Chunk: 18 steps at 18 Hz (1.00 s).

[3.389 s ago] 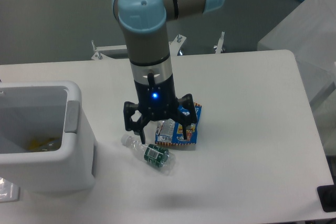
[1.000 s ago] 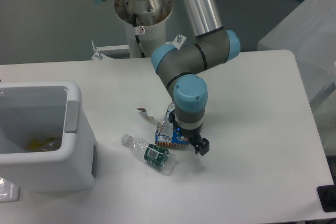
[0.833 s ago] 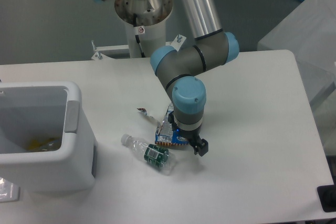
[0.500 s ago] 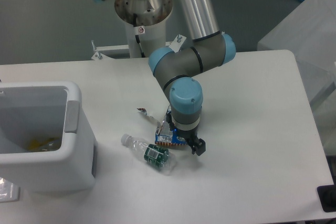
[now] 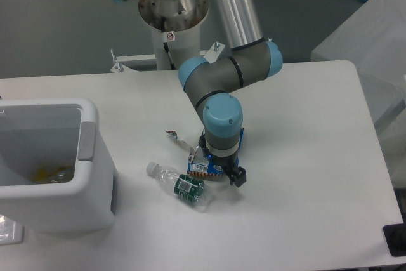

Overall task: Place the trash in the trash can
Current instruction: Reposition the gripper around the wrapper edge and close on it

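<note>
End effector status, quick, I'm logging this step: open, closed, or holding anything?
End effector: cannot be told; the wrist hides its fingers, low over the blue wrapper.

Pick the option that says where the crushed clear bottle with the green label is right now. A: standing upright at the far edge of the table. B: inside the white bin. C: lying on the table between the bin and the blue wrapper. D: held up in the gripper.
C: the crushed bottle lies on its side on the table, right of the white bin and just left of and below the blue wrapper.
</note>
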### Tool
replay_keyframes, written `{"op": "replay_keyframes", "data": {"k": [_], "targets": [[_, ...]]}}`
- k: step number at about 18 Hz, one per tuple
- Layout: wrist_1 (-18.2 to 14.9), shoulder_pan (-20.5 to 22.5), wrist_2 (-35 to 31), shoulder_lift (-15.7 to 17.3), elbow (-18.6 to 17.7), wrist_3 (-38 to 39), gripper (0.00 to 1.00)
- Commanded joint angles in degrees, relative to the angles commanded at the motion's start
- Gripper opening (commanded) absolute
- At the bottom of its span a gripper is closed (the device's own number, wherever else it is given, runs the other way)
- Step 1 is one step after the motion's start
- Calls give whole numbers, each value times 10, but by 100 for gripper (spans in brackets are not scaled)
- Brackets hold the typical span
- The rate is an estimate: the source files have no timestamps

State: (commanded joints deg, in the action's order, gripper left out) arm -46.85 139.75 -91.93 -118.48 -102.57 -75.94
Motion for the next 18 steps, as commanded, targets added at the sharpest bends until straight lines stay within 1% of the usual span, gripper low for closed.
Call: {"op": "replay_keyframes", "data": {"k": [3,6,7,9,11,13,14,18], "targets": [[8,0,0,-1,-3,0,99],[9,0,0,-1,-5,0,96],[10,0,-1,-1,-6,0,93],[12,0,-8,0,-9,1,92],[14,0,-8,1,-9,4,88],[15,0,-8,1,-11,5,82],[15,0,-8,1,-11,5,81],[15,0,-8,2,-10,28,60]]}}
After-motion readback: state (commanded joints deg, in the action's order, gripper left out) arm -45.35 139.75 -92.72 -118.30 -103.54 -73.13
